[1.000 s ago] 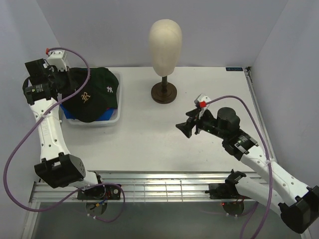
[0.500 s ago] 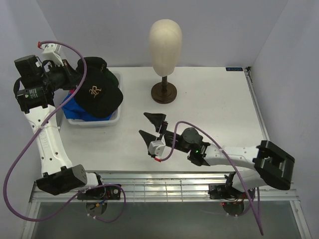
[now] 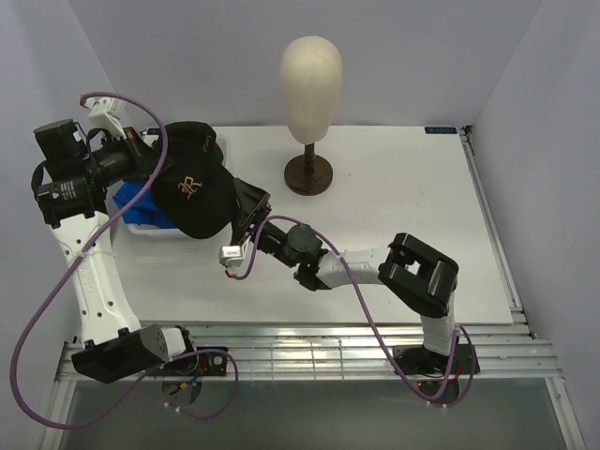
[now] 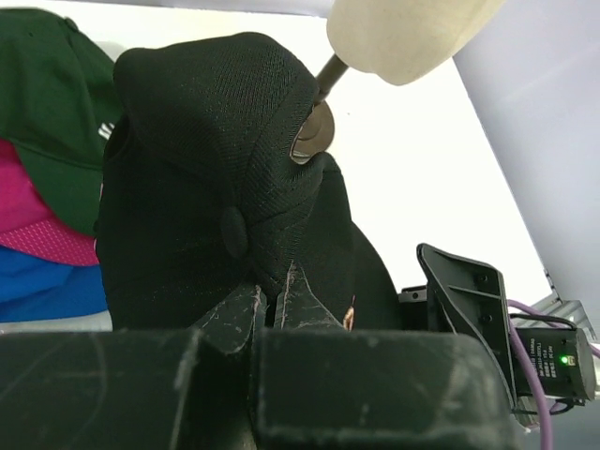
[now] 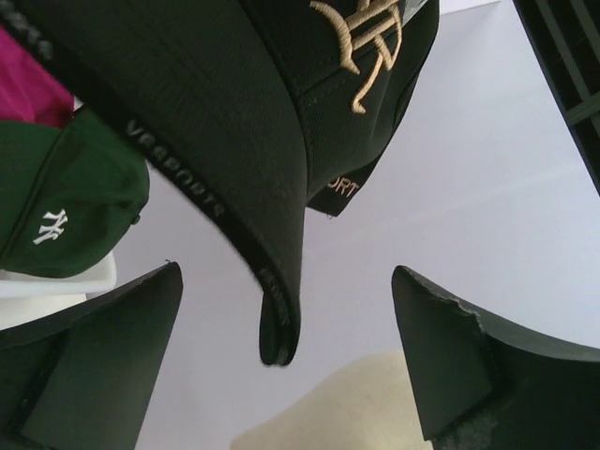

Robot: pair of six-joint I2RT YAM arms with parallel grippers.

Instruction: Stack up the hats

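Note:
My left gripper (image 3: 150, 169) is shut on the back of a black cap with a gold logo (image 3: 194, 192) and holds it in the air beside the basket. In the left wrist view the shut gripper (image 4: 277, 298) pinches the cap's fabric (image 4: 216, 159). My right gripper (image 3: 246, 212) is open just right of the cap. In the right wrist view the cap's brim (image 5: 234, 141) hangs above the gap of the open gripper (image 5: 286, 347), touching neither finger. A dark green NY cap (image 5: 66, 216), a magenta cap (image 4: 28, 220) and a blue cap (image 3: 141, 208) lie in the basket. No lavender cap shows.
The white basket (image 3: 169, 234) stands at the left of the table. The cream mannequin head (image 3: 310, 70) on its brown stand (image 3: 308, 175) stands at the back centre. The right arm (image 3: 375, 262) stretches low across the table's front.
My left gripper has lifted the black cap out of the basket and carried it right. My right arm has swung left across the table, and its open gripper now sits under the cap's brim.

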